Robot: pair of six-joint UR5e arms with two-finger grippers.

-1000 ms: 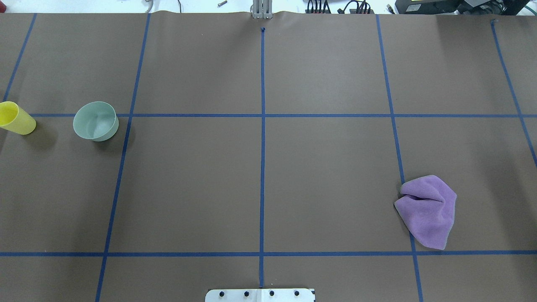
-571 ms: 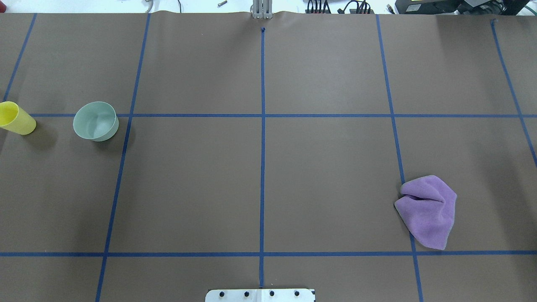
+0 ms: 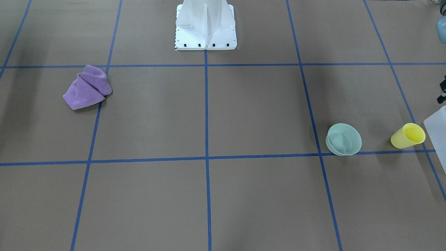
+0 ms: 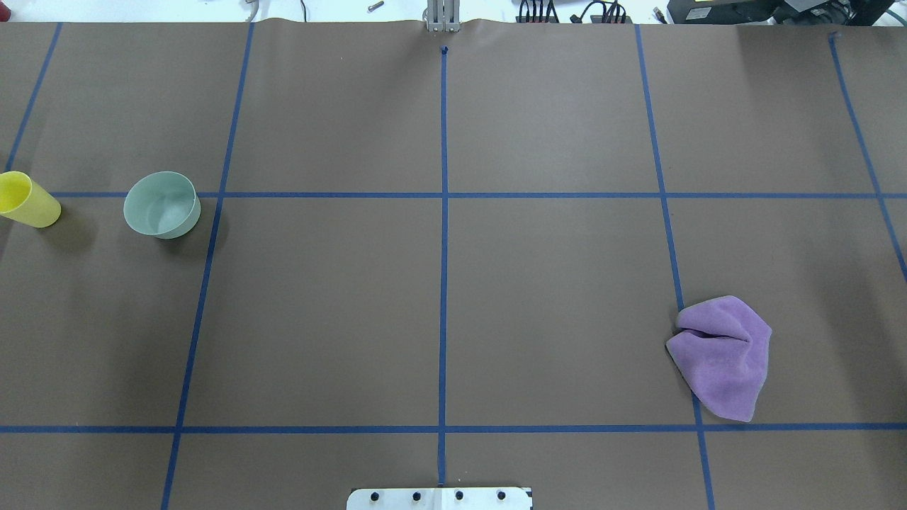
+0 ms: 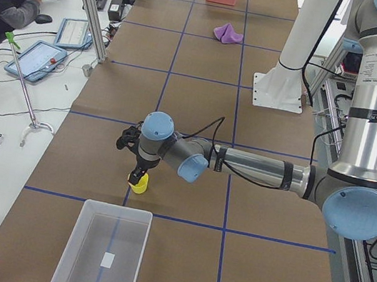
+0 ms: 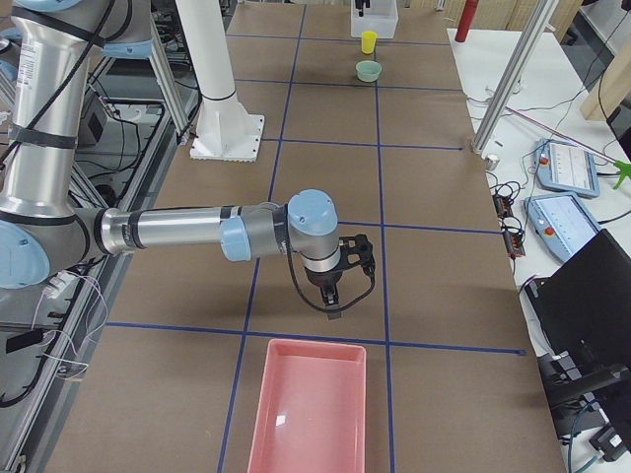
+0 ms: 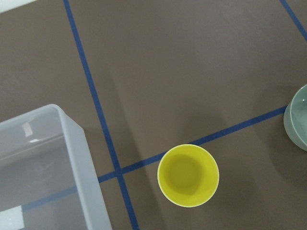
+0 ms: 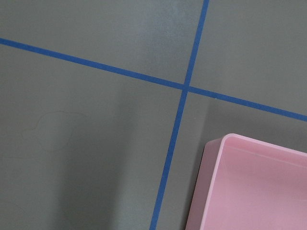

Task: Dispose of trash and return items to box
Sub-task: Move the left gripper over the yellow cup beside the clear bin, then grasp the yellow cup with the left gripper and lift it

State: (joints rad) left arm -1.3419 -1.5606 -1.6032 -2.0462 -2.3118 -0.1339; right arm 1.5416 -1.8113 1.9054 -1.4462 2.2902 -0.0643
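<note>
Plainly, the yellow cup is the left arm's to take

In the left wrist view the clear box [image 7: 91,177] sits at 8 o'clock. The yellow cup [image 7: 188,175] stands upright at 5 o'clock, mouth up, and the green bowl [image 7: 298,117] is at 3 o'clock. The left gripper [image 5: 138,176] hangs right over the cup; I cannot tell whether its jaws are parted. The right gripper [image 6: 333,298], equally unreadable, hovers well apart by the pink bin [image 6: 317,343], nearer the purple cloth [image 4: 723,354].

Below the right pincer [image 6: 333,305], the desk [image 8: 86,143] is filling most of the frame, brown and bare. 2 blue tape lines [image 8: 184,87] are crossing on it. 1 rounded corner of a pink bin [image 8: 259,191] is lying near that crossing, apart from it.
</note>
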